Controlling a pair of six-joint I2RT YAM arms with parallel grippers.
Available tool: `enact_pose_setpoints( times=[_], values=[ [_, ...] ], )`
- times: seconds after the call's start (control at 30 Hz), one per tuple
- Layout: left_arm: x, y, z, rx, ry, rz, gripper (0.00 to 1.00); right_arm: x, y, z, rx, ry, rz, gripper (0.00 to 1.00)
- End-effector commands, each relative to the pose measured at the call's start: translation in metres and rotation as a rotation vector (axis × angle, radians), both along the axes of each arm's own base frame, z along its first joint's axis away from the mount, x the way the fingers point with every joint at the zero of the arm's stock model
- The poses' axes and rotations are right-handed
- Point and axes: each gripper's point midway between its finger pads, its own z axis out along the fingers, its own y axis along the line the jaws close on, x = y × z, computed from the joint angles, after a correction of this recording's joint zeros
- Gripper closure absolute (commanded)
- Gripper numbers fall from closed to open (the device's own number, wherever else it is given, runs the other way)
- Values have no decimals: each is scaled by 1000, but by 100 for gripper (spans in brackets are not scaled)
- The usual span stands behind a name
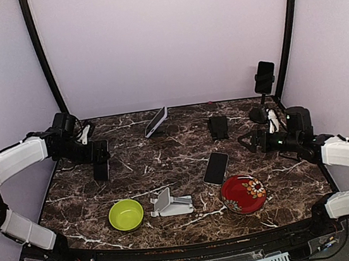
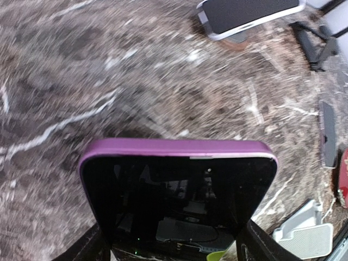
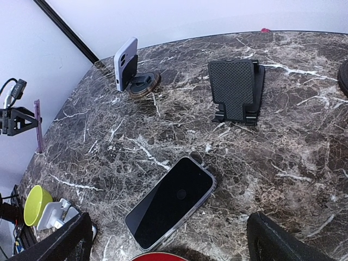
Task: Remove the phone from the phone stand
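Note:
My left gripper point(image 1: 99, 156) is shut on a purple-cased phone point(image 1: 101, 170) and holds it upright over the table's left side. In the left wrist view the phone point(image 2: 179, 190) fills the space between my fingers point(image 2: 89, 247). It also shows edge-on in the right wrist view point(image 3: 38, 126). An empty white stand point(image 1: 171, 204) sits at the front and an empty black stand point(image 1: 218, 126) sits behind the middle. My right gripper point(image 1: 249, 141) is open and empty, above a clear-cased phone point(image 3: 169, 201) lying flat on the table.
A white phone leans on a round stand point(image 1: 155, 122) at the back. Another phone sits on a tall stand point(image 1: 264, 78) at the back right. A green bowl point(image 1: 126, 214) and a red patterned bowl point(image 1: 243, 194) stand near the front edge.

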Motion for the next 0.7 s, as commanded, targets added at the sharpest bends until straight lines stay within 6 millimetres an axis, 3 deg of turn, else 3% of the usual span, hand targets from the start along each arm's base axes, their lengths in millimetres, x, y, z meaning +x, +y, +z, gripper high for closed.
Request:
enact_pose_setpoints(
  times=[0.0,0.27,0.67],
  values=[
    [-8,31,-8,83,87,80,45,0,6,2,32,-22,22,1],
    [-18,60,-33,193,184,124,45,-1,7,-2,37,-14,29,1],
    [-10,78,-64,287,262,152,44,-2,7,-5,37,-8,30,1]
  ],
)
